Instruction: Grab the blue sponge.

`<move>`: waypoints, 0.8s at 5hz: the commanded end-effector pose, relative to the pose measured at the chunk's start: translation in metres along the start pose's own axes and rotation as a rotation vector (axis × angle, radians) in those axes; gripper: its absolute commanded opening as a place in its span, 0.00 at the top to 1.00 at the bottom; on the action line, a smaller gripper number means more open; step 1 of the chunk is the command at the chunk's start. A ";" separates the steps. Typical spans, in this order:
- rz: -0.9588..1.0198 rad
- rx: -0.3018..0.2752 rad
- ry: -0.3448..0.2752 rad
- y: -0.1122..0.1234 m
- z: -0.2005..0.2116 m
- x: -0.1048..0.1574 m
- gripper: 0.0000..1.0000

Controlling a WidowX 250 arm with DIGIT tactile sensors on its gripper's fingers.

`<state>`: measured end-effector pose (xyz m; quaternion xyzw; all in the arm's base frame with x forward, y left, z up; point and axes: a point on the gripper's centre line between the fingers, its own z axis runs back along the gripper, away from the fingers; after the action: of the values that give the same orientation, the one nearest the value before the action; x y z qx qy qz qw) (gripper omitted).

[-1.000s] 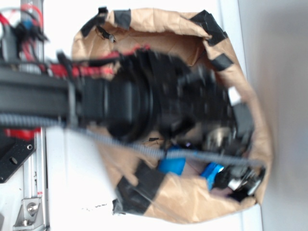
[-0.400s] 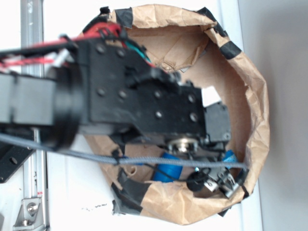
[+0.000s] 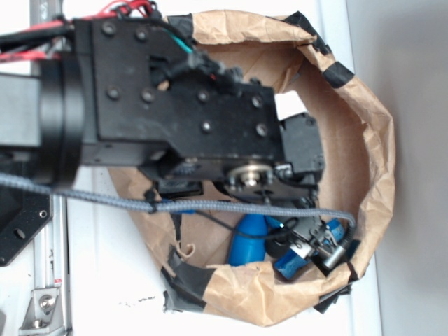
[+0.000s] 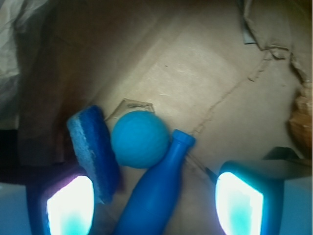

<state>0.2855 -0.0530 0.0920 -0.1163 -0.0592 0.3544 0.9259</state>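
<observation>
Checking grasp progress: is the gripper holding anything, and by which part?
Nothing held. The gripper is open, with the sponge and bottle between its fingers.

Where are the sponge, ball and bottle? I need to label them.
sponge (image 4: 93, 149), wrist view, middle of its blue side face.
ball (image 4: 139, 139), wrist view, centre of the round teal surface.
bottle (image 4: 156, 196), wrist view, middle of the glossy body, below the neck.

Blue sponge (image 4: 94, 149) matte medium blue, paler speckled edge. Ball (image 4: 140, 139) teal. Bottle (image 4: 155, 196) glossy deeper blue. Paper bag (image 3: 364, 133) tan brown with black tape patches (image 3: 337, 72). Gripper (image 4: 154, 201) pads glow cyan-white. Arm (image 3: 175, 112) black; wires (image 3: 119, 8) red.
</observation>
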 end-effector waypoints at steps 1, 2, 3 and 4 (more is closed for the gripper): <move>-0.387 -0.014 -0.160 -0.050 -0.010 0.002 0.00; -0.519 0.034 -0.272 -0.057 -0.006 -0.002 0.00; -0.623 0.013 -0.275 -0.058 -0.017 0.002 0.00; -0.735 -0.004 -0.300 -0.057 -0.024 -0.004 0.00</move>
<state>0.3207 -0.0947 0.0703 -0.0259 -0.2114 0.0233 0.9768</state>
